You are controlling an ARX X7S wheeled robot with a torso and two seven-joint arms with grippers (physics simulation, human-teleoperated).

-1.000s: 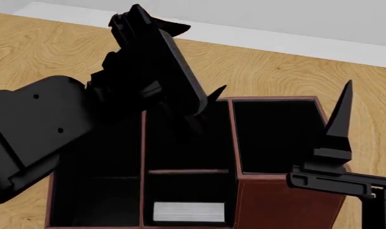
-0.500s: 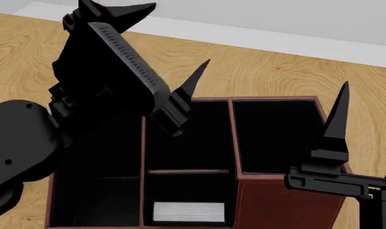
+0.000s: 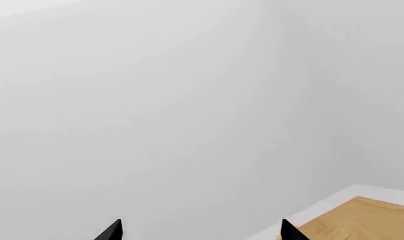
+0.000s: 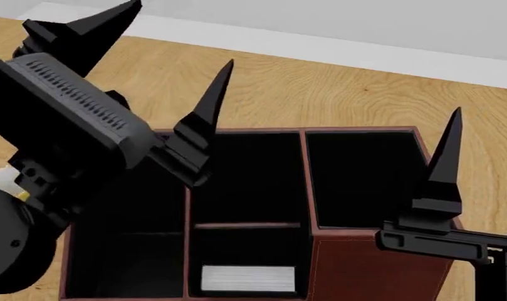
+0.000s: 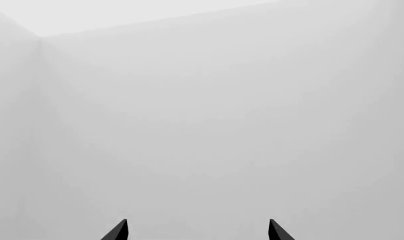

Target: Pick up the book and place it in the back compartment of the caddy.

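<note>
Pale wood-grain tabletop (image 4: 337, 94) runs back to a white skirting strip and a plain grey wall at 12 o'clock of the head view. On it stands the rectangular dark red-brown leather-look caddy (image 4: 370, 263) with a black interior, split by thin reddish dividers into four sections. Its short, wide near compartment (image 4: 246, 248) lies at 6 o'clock of the head view, in the divided middle column, and the small thin black book (image 4: 248, 278) sits inside it, its white, finely lined page edge facing up. The larger middle section above it and the long side sections show only black lining.

Over the caddy's 9 o'clock side hangs the black left gripper (image 4: 173, 53), tilted, its two pointed fingers spread wide and holding nothing; its body hides part of the long side section beneath. At 4 o'clock the black right gripper (image 5: 197, 231) stands by the caddy's outer wall, one finger pointing up. Its wrist view shows two fingertips well apart against bare grey wall, nothing between them. The left wrist view shows the same spread, with a corner of tabletop.
</note>
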